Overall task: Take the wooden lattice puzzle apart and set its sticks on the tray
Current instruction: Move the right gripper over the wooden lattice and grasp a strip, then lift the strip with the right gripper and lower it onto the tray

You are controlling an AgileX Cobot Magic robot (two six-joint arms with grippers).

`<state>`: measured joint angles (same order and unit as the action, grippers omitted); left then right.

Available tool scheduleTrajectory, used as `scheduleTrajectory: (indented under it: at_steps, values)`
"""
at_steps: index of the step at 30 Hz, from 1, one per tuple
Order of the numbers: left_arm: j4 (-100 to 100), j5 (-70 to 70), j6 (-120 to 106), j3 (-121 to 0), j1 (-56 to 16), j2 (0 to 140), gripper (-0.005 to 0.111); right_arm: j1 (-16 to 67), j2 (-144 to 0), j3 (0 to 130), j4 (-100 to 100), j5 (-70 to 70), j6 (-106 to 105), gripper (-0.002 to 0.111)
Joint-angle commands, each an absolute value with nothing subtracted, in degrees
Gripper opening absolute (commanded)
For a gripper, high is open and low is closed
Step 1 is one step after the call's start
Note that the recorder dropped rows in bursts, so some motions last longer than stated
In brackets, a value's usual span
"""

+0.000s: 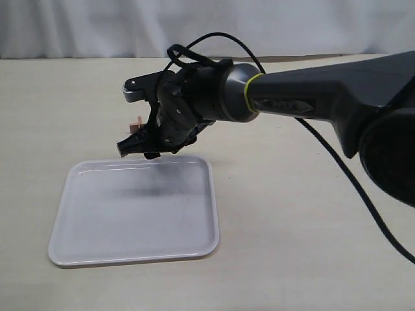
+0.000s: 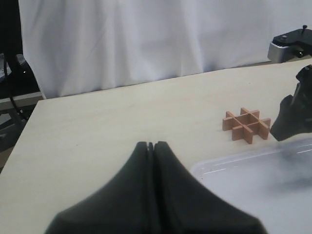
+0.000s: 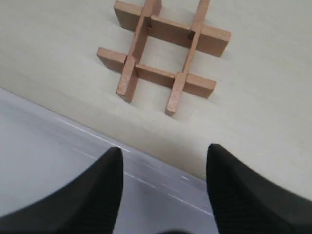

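The wooden lattice puzzle (image 3: 163,53) lies assembled on the beige table just beyond the far rim of the white tray (image 1: 130,220). It also shows in the left wrist view as a small grid (image 2: 246,125) beside the tray (image 2: 253,180). In the exterior view only a corner of the puzzle (image 1: 135,123) peeks out behind the arm. My right gripper (image 3: 163,151) is open and empty, hovering over the tray's far rim (image 3: 48,146), short of the puzzle. From outside, its fingertips (image 1: 133,150) point down and left. My left gripper (image 2: 152,144) is shut on nothing, above bare table left of the tray.
The right arm (image 1: 311,97) reaches across from the right, trailing a black cable (image 1: 350,181). A white curtain (image 2: 146,39) hangs behind the table. The table's left edge (image 2: 19,131) shows in the left wrist view, with dark equipment past it.
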<state>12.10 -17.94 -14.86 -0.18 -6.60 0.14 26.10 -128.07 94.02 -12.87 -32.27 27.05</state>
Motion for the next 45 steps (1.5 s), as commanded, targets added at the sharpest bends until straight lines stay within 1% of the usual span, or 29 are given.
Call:
scheduleTrajectory:
  at_steps: [1,8,17,25,34,35,36,38,45]
  values:
    - [12.2,-17.4,-15.2,0.0,-6.0,0.0,0.000,26.1,-128.1,94.6,-12.9,-27.2,28.1,0.045]
    - [12.2,-17.4,-15.2,0.0,-6.0,0.0,0.000,26.0,-128.5,94.6,-16.0,-25.7,28.3,0.028]
    - [12.2,-17.4,-15.2,0.0,-6.0,0.0,0.000,26.0,-130.5,94.6,-16.4,-25.3,31.3,0.029]
    - [12.2,-17.4,-15.2,0.0,-6.0,0.0,0.000,26.0,-131.9,94.6,-24.7,-24.4,40.9,0.029]
    - [12.2,-17.4,-15.2,0.0,-6.0,0.0,0.000,26.0,-133.4,94.6,-25.0,-21.2,43.3,0.028]
    - [12.2,-17.4,-15.2,0.0,-6.0,0.0,0.000,26.0,-133.4,94.6,-25.0,-21.0,43.9,0.027]
    - [12.2,-17.4,-15.2,0.0,-6.0,0.0,0.000,26.0,-133.4,94.6,-25.0,-21.0,44.3,0.022]
    - [12.2,-17.4,-15.2,0.0,-6.0,0.0,0.000,26.0,-133.3,94.6,-25.0,-21.0,44.3,0.006]
    - [12.2,-17.4,-15.2,0.0,-6.0,0.0,0.000,26.0,-130.1,94.6,-25.9,-22.8,44.6,0.005]
